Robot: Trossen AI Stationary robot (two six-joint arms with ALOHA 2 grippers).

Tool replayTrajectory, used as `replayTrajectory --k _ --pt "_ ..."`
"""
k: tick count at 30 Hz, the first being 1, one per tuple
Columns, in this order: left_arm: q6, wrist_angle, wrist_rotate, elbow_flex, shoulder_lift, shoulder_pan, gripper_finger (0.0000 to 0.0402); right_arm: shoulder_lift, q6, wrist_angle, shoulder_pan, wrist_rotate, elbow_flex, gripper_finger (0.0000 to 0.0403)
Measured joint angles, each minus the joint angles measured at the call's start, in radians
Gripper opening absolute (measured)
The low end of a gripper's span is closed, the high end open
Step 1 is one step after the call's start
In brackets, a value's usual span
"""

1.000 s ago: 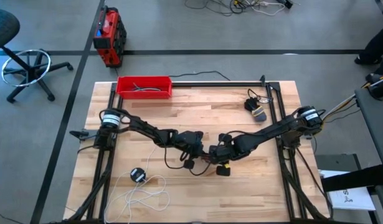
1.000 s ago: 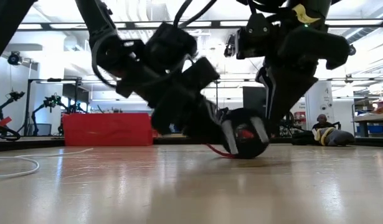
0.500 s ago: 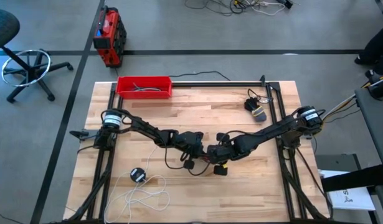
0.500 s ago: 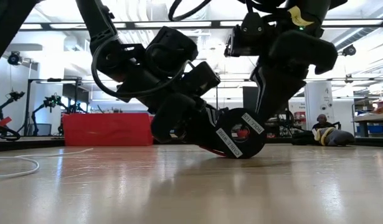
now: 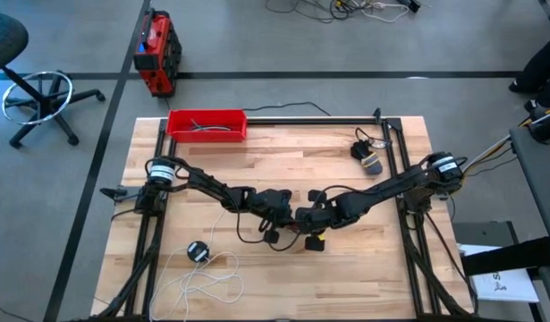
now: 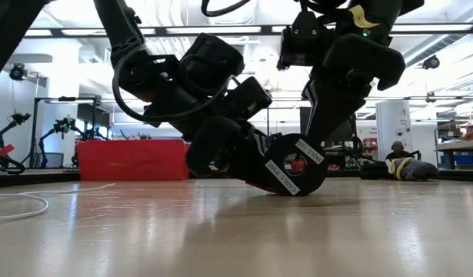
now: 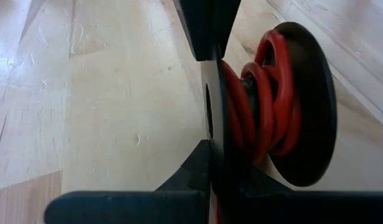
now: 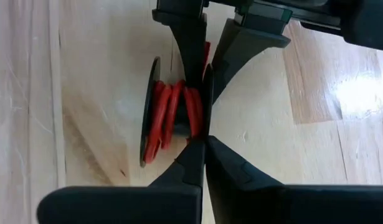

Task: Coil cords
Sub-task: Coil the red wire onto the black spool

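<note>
I have both grippers meeting mid-table: the left gripper (image 7: 210, 149) pinches one black disc (image 7: 211, 124) of the spool, and the right gripper (image 8: 200, 134) pinches it too, red cord (image 7: 266, 106) wound between the discs.

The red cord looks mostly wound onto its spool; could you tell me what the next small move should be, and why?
Probably one more turn of the spool. The red cord sits in several loops between its discs, both the left gripper and right gripper pinch one disc, and a red tail lies loose beside them.
</note>
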Motion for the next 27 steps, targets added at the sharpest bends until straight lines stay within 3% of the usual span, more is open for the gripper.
replayTrajectory --k 8,17,27 --pt "0.027 -0.097 -0.094 0.000 -0.061 -0.001 0.0019 0.000 0.003 -0.054 -0.002 0.000 0.001 0.0001" --pt "0.038 -0.224 -0.110 0.000 -0.105 0.003 0.0048 0.001 0.010 -0.086 -0.001 -0.013 0.000 0.0000" --pt "0.026 -0.272 -0.100 0.001 -0.107 0.003 0.0038 0.001 0.010 -0.085 0.000 -0.010 0.002 0.0000"
